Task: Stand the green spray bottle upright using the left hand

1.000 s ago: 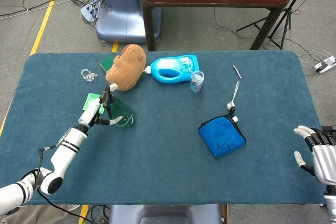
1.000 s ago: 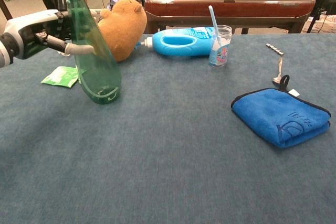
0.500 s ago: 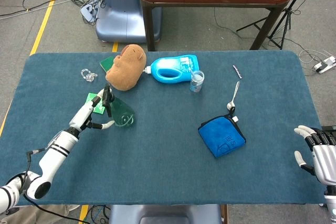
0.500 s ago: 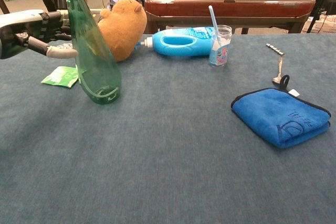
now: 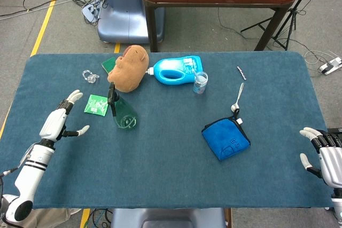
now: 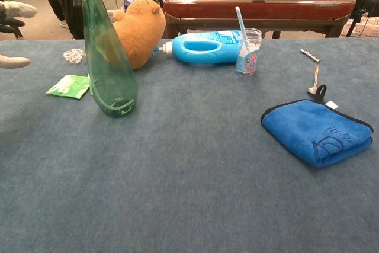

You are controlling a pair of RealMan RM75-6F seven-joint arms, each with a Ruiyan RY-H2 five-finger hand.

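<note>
The green spray bottle (image 5: 122,111) (image 6: 107,63) stands upright on the blue table cloth, its black nozzle at the top, with nothing touching it. My left hand (image 5: 57,121) hovers well to the left of it, fingers spread and empty; in the chest view only its fingertips (image 6: 13,10) show at the left edge. My right hand (image 5: 323,156) hovers at the table's right edge, fingers apart and empty.
Just behind the bottle lie a brown plush toy (image 5: 129,68) and a blue detergent bottle (image 5: 177,70). A green packet (image 5: 96,104) sits to the bottle's left. A small jar (image 5: 200,83), a spoon (image 5: 238,97) and a folded blue cloth (image 5: 225,138) occupy the right half.
My left hand has let go of the green bottle and drawn back to the left. The bottle went from tilted to standing upright.
</note>
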